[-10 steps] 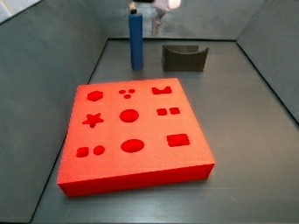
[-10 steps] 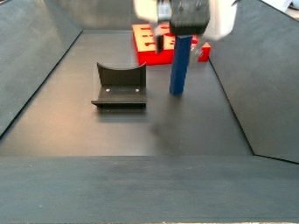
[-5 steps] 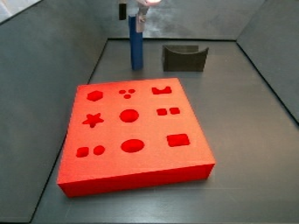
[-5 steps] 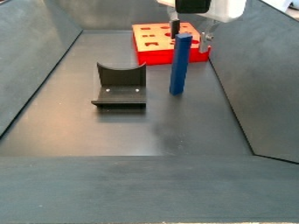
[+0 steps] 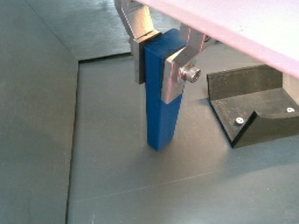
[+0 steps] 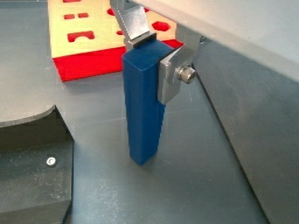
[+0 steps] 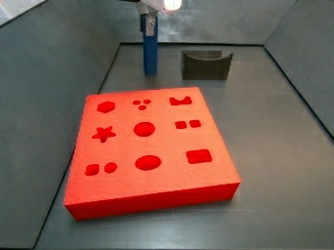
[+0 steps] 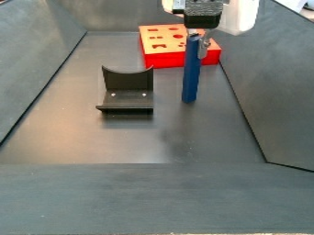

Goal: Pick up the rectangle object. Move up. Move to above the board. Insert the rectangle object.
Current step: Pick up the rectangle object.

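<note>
The rectangle object (image 5: 159, 101) is a slim blue bar standing upright near the back wall, seen in both side views (image 7: 150, 49) (image 8: 193, 72). My gripper (image 5: 158, 66) is shut on its top end, and both wrist views (image 6: 155, 61) show a silver finger pressed flat on each side. The bar's foot is at or just above the floor; I cannot tell whether it touches. The board (image 7: 170, 181) is a thick red slab with shaped holes, lying some way off from the bar (image 8: 166, 59) (image 6: 87, 63).
The dark fixture (image 7: 205, 64) (image 8: 125, 90) stands on the floor beside the bar, also in both wrist views (image 5: 260, 109) (image 6: 30, 179). Grey walls enclose the floor; the back wall is close behind the bar.
The gripper has closed on the bar's top and its fingers now clamp it. The bar has shifted slightly sideways and looks a touch higher in a side view.
</note>
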Tool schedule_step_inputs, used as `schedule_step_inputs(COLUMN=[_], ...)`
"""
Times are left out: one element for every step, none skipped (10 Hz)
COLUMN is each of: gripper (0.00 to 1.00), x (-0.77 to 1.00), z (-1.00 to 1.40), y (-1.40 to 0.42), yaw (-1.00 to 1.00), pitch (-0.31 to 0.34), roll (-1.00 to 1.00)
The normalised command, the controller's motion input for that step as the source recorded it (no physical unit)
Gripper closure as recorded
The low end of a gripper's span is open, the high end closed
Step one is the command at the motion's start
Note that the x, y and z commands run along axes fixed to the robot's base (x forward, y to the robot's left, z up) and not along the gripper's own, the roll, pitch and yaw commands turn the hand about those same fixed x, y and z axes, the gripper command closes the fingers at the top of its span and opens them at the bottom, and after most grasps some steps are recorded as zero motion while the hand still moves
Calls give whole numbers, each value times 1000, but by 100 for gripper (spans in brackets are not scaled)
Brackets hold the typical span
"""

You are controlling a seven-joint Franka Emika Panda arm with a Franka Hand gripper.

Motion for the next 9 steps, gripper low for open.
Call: schedule_step_inputs(gripper=[100, 100, 100, 100, 100, 100, 100, 100, 100], x=[0, 0, 0, 0, 0, 0, 0, 0, 0], z=[0, 0, 0, 0, 0, 0, 0, 0, 0], y=[0, 0, 0, 0, 0, 0, 0, 0, 0], yaw=[0, 0, 0, 0, 0, 0, 0, 0, 0], pitch=[0, 0, 0, 0, 0, 0, 0, 0, 0], roll=[0, 0, 0, 0, 0, 0, 0, 0, 0])
